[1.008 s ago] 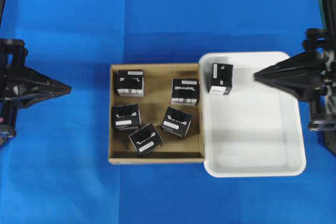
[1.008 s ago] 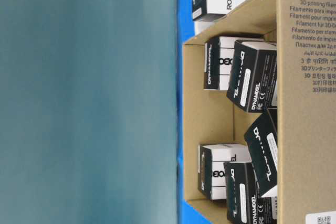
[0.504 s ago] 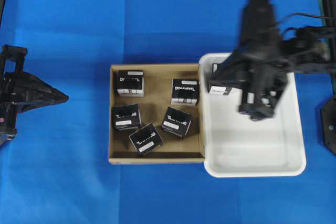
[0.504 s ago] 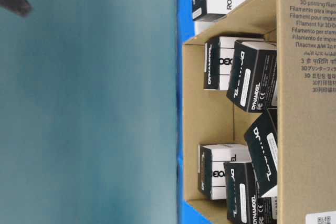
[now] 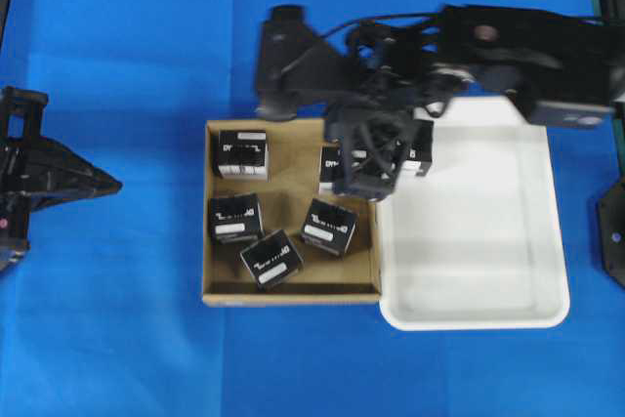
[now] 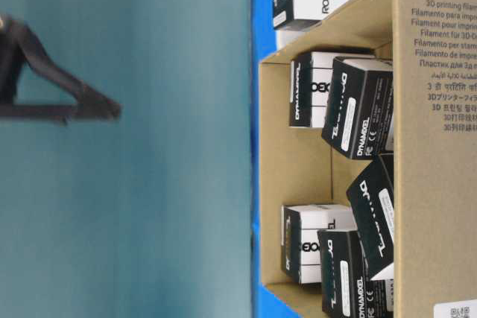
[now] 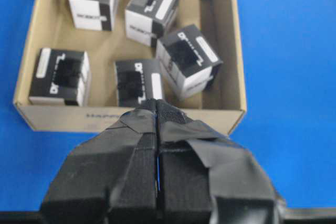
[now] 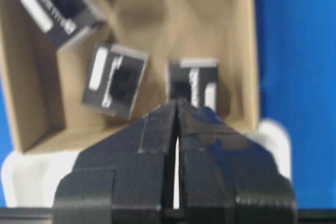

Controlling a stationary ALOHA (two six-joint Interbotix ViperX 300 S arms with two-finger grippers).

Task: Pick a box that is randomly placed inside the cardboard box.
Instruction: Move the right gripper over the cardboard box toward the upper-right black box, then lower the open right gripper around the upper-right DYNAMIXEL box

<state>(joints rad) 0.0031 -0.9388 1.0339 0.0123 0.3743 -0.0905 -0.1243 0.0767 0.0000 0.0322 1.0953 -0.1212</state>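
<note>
Five small black white-lettered cartons (image 5: 234,217) inside shallow brown cardboard box (image 5: 210,251). Right gripper (image 8: 177,103) overhead at two o'clock, jaws closed, empty. Left gripper (image 7: 157,103) likewise closed.

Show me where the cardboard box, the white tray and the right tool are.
cardboard box (image 5: 290,291), overhead view, on its near wall.
white tray (image 5: 469,241), overhead view, on its bare floor.
right tool (image 8: 177,106), right wrist view, at the tips of its shut fingers.

Brown corrugated card is seen in the cardboard box (image 5: 290,289); inside it, black cartons (image 5: 234,218) are marked with white lettering and stickers. Beside it, a white tray (image 5: 488,271) is set on blue cloth (image 5: 117,339).
</note>
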